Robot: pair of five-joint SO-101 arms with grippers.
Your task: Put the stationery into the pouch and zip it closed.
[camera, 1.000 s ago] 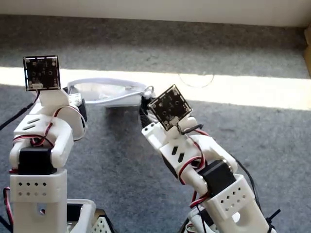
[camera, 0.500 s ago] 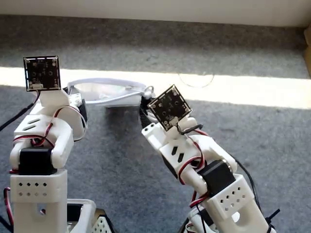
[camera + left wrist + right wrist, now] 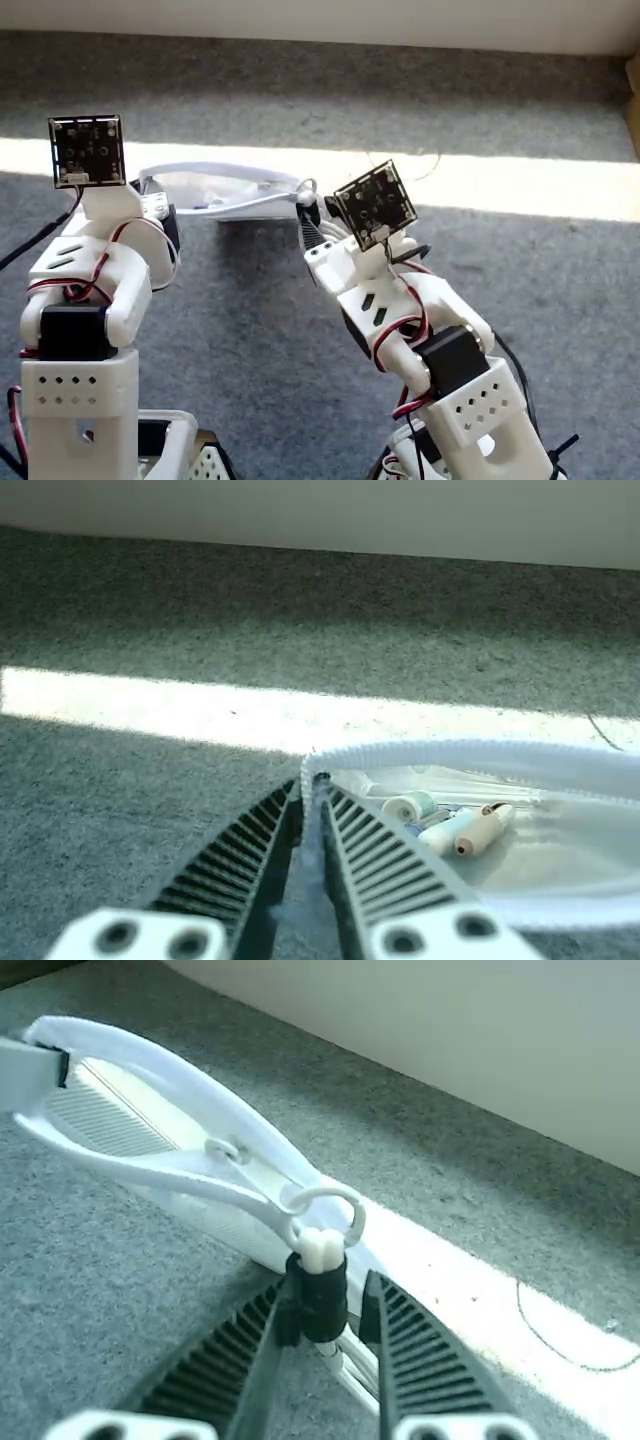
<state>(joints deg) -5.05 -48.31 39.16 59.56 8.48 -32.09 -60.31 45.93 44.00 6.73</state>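
Left hand [image 3: 310,792] clamps the pouch [image 3: 480,752] end; right hand [image 3: 330,1286] is at the zip pull [image 3: 320,1305]; stationery [image 3: 455,826] inside.

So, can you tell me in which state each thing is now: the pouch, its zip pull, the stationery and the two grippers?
pouch: mouth gaping open, not zipped closed.
stationery: inside the pouch, lying flat.
zip pull: at the pouch's end, at the right gripper.
left gripper: shut on the pouch's other end.
right gripper: at the zip pull; whether it grips is unclear.
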